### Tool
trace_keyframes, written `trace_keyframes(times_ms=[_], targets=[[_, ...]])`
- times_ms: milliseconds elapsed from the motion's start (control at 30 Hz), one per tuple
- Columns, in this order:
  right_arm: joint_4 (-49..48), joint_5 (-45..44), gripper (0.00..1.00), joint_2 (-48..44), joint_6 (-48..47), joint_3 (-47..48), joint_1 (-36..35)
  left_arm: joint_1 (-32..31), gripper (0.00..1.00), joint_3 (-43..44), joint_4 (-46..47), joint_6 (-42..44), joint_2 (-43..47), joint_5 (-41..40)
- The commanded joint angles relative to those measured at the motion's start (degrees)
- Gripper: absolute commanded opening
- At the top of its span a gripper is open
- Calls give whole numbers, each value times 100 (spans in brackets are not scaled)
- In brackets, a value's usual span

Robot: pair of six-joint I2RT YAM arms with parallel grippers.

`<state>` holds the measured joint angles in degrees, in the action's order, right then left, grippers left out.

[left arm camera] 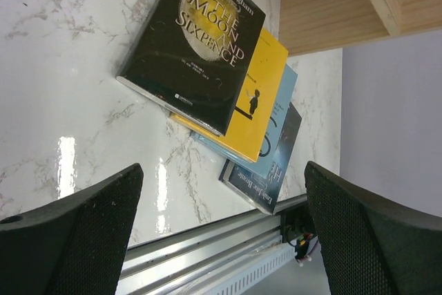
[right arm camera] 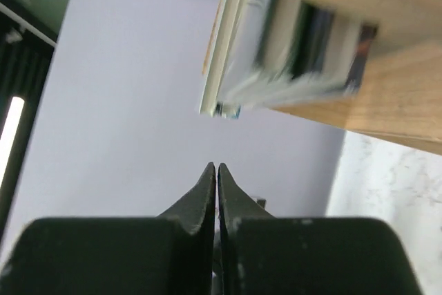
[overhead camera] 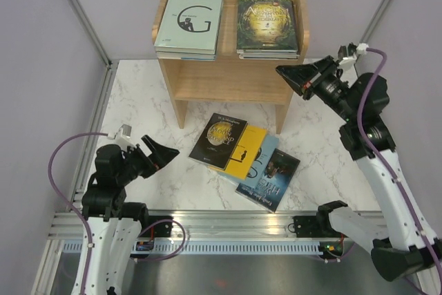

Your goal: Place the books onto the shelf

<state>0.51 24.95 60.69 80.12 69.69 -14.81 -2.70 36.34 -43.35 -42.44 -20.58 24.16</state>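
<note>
Top external view: a light wooden shelf [overhead camera: 228, 82] stands at the back of a white marble table [overhead camera: 138, 101]. On its rimmed top board lie two low stacks of books, side by side. The left stack is topped by a pale green book [overhead camera: 190, 22] bearing a large black "G". The right stack is topped by a dark green-gold book [overhead camera: 268, 24]. The lower tier looks bare.

Four more books lie fanned and overlapping on the table in front of the shelf. A black book [overhead camera: 219, 140] titled "The Moon and Sixpence" is uppermost. A yellow book [overhead camera: 248, 151] is under it, then a pale blue book [overhead camera: 268, 144], then a dark blue book [overhead camera: 273, 179] nearest the table's front edge.

The left gripper [overhead camera: 164, 153] hovers low at the left of the fanned books, jaws spread wide and holding nothing. Its wrist view looks between the two fingers [left arm camera: 76, 233] at the black book [left arm camera: 197, 39].

The right gripper [overhead camera: 280, 70] is raised just beside the shelf's right end, pointing at it. Its jaws are pressed together and empty. In its wrist view [right arm camera: 217, 170], the stacked book edges above are blurred.
</note>
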Motion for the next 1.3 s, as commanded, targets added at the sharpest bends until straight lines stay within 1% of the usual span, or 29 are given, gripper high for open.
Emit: trace_keyframes(times_ms=[0, 33, 100, 133, 200, 233, 267, 300, 333, 433, 500, 533, 600, 633, 700, 867, 1033, 1133, 1267], targets=[[1142, -226, 7, -925, -1619, 90, -127, 24, 100, -267, 773, 139, -297, 598], [1274, -245, 16, -1092, -1787, -260, -154, 24, 100, -355, 932, 35, -376, 729], [1591, -201, 25, -1436, -2096, -726, -224, 24, 100, -636, 1476, -71, -718, 827], [1627, -105, 32, -1524, -2097, -1242, -337, 24, 100, -758, 1662, -115, -894, 827], [1549, -218, 40, -1752, -2114, -1920, -575, 15, 100, -795, 1926, -107, -1403, 731], [1531, -610, 42, -1805, -2132, -2081, -741, 15, 100, -812, 2223, -98, -1579, 704], [1505, -779, 44, -1832, -2167, -2204, -1065, 15, 100, -821, 2383, -107, -1755, 686], [1469, -981, 45, -1797, -2228, -2310, -1225, 15, 100, -821, 2567, -107, -2148, 643], [1356, -1227, 47, -1710, -2255, -2467, -1496, -2, 100, -795, 2882, -98, -2335, 608], [961, -1457, 47, -1210, -2255, -2714, -1840, -72, 100, -646, 3279, -20, -3169, 335], [767, -1598, 45, -753, -2246, -2820, -1903, -212, 99, -549, 3666, 94, -3583, 73], [592, -1633, 45, -473, -2229, -2855, -1920, -274, 99, -427, 3798, 156, -4046, -25], [372, -1695, 45, -234, -2228, -2917, -1920, -415, 99, -277, 4027, 262, -4488, -349], [214, -1721, 45, 20, -2237, -2926, -1912, -537, 99, -172, 4141, 349, -4855, -420], [46, -1722, 46, 284, -2255, -2900, -1921, -652, 99, -49, 4483, 394, -5253, -613], [-543, -1695, 50, 1278, -2290, -2847, -2026, -706, 98, 171, 5257, 473, -6386, -667], [-701, -1879, 58, 2068, -2378, -2759, -2105, -706, 97, 523, 5556, 702, -7038, -773], [-702, -2002, 62, 2429, -2430, -2706, -2149, -741, 97, 707, 5688, 745, -7381, -545], [-693, -2125, 65, 2843, -2439, -2654, -2237, -898, 95, 998, 5549, 833, -7724, -316]])
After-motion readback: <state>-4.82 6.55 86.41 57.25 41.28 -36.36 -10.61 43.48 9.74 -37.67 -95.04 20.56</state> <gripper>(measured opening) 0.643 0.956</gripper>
